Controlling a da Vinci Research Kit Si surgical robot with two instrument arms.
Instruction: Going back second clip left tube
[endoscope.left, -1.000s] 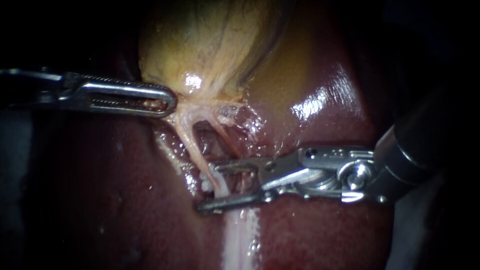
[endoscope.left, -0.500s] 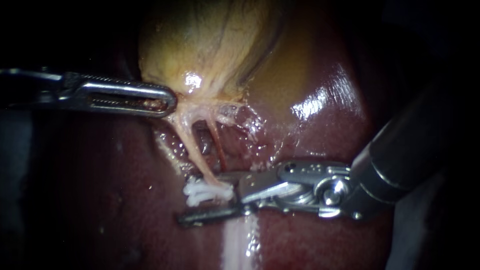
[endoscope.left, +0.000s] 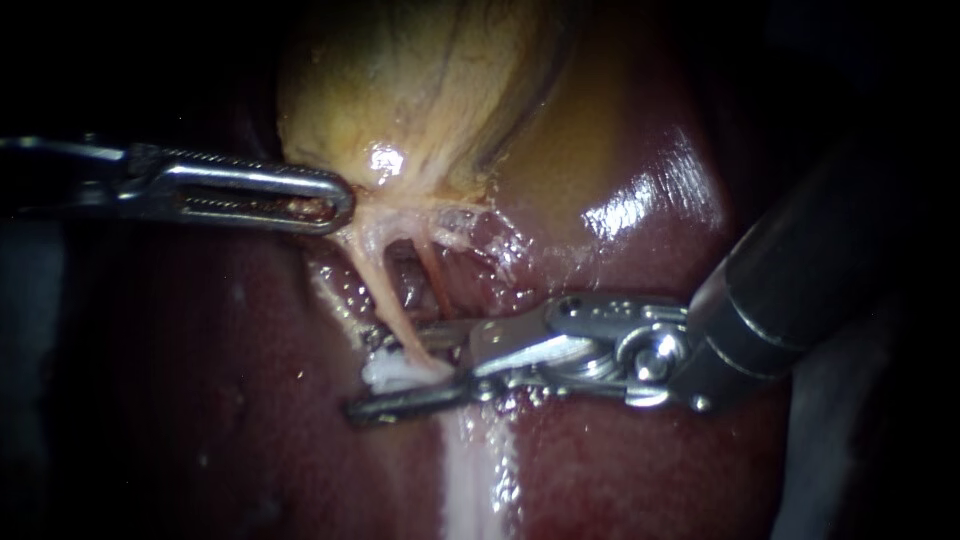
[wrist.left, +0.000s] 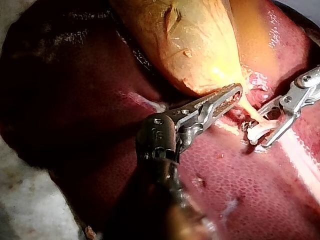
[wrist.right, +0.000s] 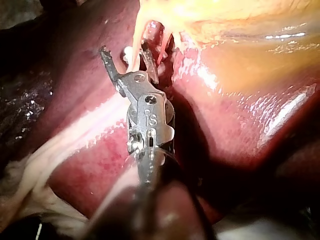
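Reaching in level from the left: left instrument (endoscope.left: 335, 205). It has a thin shaft and long, slotted steel jaws with fine teeth along the inner edges. The jaws are pressed together, pinching the stringy tissue at the narrow end of the gallbladder (endoscope.left: 420, 90). Pale strands fan out from the tip.

Right instrument (endoscope.left: 365, 375): a dark round shaft slants down from the upper right and bends at a bright hinged metal wrist. From there the jaws lie nearly flat, pointing leftward. They are two slim, straight bars, parted with a clear gap, one above and one below the clip (endoscope.left: 400, 372). They do not clamp the clip.

Clip: small, white and matt. It sits across the lower end of the left tube (endoscope.left: 378, 280), between the spread jaws and closer to the lower one. From the right wrist camera, the pale tube runs up between the two jaw tips.

Left tube: a thin, cream-coloured cord, drawn taut from the gallbladder's neck down to the clip.

Right tube (endoscope.left: 435, 285): a thinner reddish cord just beside the left tube. It passes down behind the upper jaw.

Gallbladder: yellow-tan and sac-shaped, with darker streaks along its length and a wet highlight near the neck.

Liver (endoscope.left: 620, 470): dark red, smooth and glossy, lying beneath everything else. A finely mottled surface shows from the left wrist camera.

Pale band (endoscope.left: 480, 480): a whitish, shiny strip on the liver, running away from the clip and below the jaws.
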